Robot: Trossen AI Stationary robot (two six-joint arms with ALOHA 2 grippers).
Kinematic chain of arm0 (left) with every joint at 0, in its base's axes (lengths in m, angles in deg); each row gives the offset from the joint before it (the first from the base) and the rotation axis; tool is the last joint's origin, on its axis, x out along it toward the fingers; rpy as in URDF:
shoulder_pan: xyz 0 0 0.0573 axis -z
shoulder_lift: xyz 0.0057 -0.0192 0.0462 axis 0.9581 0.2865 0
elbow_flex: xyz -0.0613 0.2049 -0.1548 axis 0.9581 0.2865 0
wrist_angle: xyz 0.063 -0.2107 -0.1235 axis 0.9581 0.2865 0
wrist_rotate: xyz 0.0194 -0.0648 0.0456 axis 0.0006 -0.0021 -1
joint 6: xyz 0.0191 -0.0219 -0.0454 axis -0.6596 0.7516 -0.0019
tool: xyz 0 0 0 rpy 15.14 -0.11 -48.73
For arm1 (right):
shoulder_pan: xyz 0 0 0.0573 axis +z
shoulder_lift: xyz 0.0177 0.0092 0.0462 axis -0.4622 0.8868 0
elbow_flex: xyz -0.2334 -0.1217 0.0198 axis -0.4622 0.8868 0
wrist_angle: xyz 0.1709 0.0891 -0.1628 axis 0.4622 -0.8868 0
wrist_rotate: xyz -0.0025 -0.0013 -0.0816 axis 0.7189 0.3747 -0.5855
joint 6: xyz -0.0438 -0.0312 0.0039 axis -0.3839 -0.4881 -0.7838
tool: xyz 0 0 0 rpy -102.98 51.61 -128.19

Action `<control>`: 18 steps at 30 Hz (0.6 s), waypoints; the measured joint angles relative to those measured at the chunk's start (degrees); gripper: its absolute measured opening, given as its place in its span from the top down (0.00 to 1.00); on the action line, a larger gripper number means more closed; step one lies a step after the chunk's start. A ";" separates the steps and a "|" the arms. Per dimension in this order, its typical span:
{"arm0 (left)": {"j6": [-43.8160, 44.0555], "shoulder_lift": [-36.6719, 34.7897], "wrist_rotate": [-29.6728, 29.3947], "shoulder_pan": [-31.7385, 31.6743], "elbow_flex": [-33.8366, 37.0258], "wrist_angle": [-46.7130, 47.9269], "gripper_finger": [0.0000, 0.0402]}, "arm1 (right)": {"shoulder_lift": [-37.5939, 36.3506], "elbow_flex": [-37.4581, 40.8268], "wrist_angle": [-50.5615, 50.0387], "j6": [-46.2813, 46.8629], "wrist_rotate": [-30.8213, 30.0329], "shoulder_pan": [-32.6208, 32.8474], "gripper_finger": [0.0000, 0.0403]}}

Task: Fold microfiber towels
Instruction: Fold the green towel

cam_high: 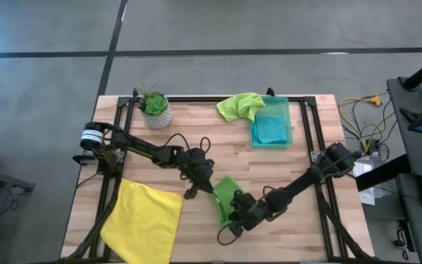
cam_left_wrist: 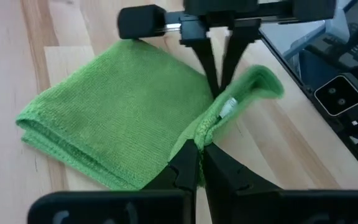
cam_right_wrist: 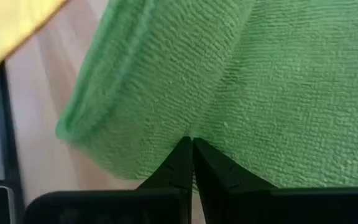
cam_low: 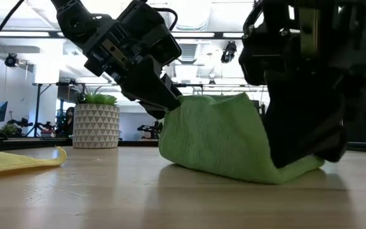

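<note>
Folded lime-green towel (cam_high: 226, 196) near the worktop's (cam_high: 284, 169) front edge, at mid-width, with the left pincer (cam_left_wrist: 202, 144) clamped tight on one raised corner and the right pincer (cam_right_wrist: 191, 144) clamped tight on its opposite side, yellow towel (cam_high: 143, 220) lying flat at front-left corner.

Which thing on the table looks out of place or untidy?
One lime green towel lies crumpled at the rim of the green bin, partly hanging over it, while the teal towel sits folded inside. The yellow towel also hangs over the table's near edge.
</note>
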 joint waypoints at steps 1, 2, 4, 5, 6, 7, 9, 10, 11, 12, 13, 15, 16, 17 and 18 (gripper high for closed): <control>0.54 0.00 0.00 0.00 0.00 0.11 1.00 | 0.05 -0.16 0.16 0.44 0.01 0.15 0.98; 1.25 0.00 -0.02 0.00 0.00 0.05 1.00 | -0.30 -0.13 0.00 0.75 -0.07 0.34 0.98; 1.43 0.00 0.00 0.00 -0.02 0.11 1.00 | -1.42 0.31 -1.11 1.43 -0.65 0.76 0.98; 1.44 0.00 -0.02 0.00 -0.02 0.06 1.00 | -2.34 0.52 -1.68 1.78 -0.86 1.07 0.98; 1.45 -0.02 0.03 0.00 -0.02 0.04 1.00 | -3.26 0.77 -2.46 1.81 -1.41 1.41 0.98; 1.45 -0.02 0.13 0.00 -0.02 0.09 1.00 | -3.84 0.77 -2.78 1.83 -1.64 1.63 0.98; 1.56 -0.02 0.34 0.00 -0.02 0.04 1.00 | -4.68 0.71 -4.20 2.52 -2.46 2.27 0.98; 1.78 -0.02 0.40 0.01 -0.02 -0.03 1.00 | -4.72 0.73 -5.29 3.18 -2.88 2.42 0.98; 2.30 -0.02 0.44 0.02 -0.02 -0.28 1.00 | -4.68 0.75 -5.88 4.13 -3.04 2.42 0.98; 2.75 -0.02 0.50 0.02 -0.02 -0.37 1.00 | -4.42 0.76 -6.68 5.01 -3.23 2.41 0.98; 2.79 -0.02 0.52 0.02 -0.02 -0.40 1.00 | -4.11 0.76 -7.33 5.83 -3.38 2.33 0.98; 2.76 -0.04 0.53 0.07 -0.04 -0.84 1.00 | -3.22 0.82 -7.54 6.62 -3.70 1.97 0.98; 2.83 -0.04 0.55 0.07 -0.04 -0.91 1.00 | -2.84 0.81 -7.45 6.90 -3.68 1.67 0.98; 2.83 -0.06 0.57 0.07 -0.04 -1.24 1.00 | -2.38 0.80 -7.26 6.97 -3.62 1.39 0.98; 2.87 -0.07 0.57 0.07 -0.04 -1.49 1.00 | -1.99 0.62 -7.07 6.95 -2.93 1.00 0.98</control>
